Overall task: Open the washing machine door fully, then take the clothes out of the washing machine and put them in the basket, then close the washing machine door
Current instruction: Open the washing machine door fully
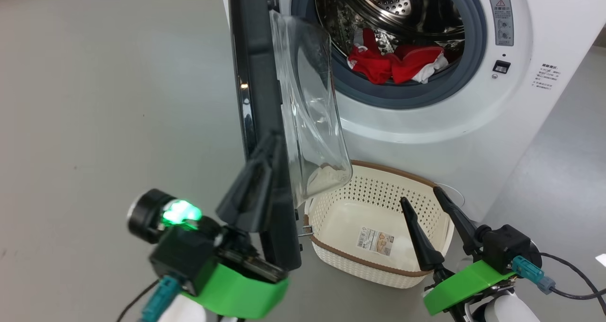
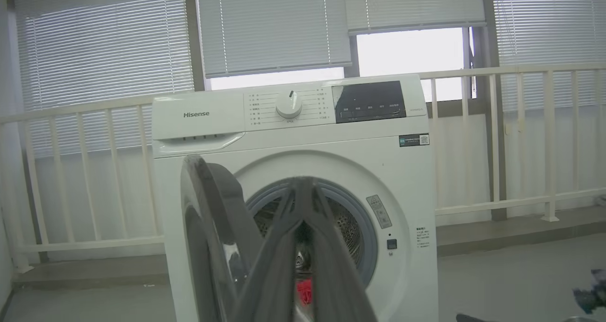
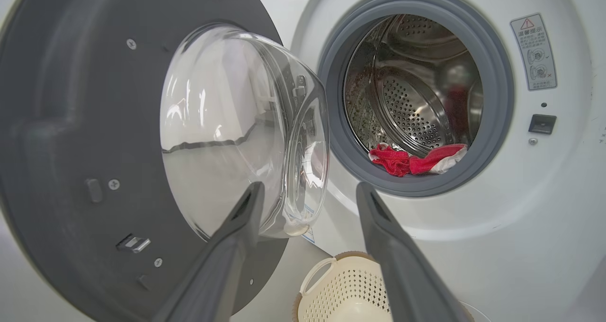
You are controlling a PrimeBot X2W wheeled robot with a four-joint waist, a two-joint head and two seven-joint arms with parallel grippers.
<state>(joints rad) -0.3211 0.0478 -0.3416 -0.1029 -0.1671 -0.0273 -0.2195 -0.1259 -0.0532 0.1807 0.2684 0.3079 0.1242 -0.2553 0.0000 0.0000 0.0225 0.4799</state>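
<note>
Evidently the round, black-rimmed glass washing machine door (image 1: 258,76) stands half open on the white washing machine (image 1: 473,123); the left gripper (image 1: 270,144), jaws together at its free edge, should swing it wider. Right gripper (image 1: 419,194), jaws apart, hovers over the cream perforated basket (image 1: 378,168); red fabric clothes (image 1: 393,64) lie in the drum.

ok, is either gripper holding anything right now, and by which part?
Nothing held: left gripper is shut beside the washing machine door, not around it; right gripper open, empty.

Setting: bare indoor test room: white front-loading washing machine (image 2: 307,147) on grey floor (image 1: 94,99); white barred railing (image 2: 521,71) and white slatted window blinds (image 2: 274,23) behind.
</note>
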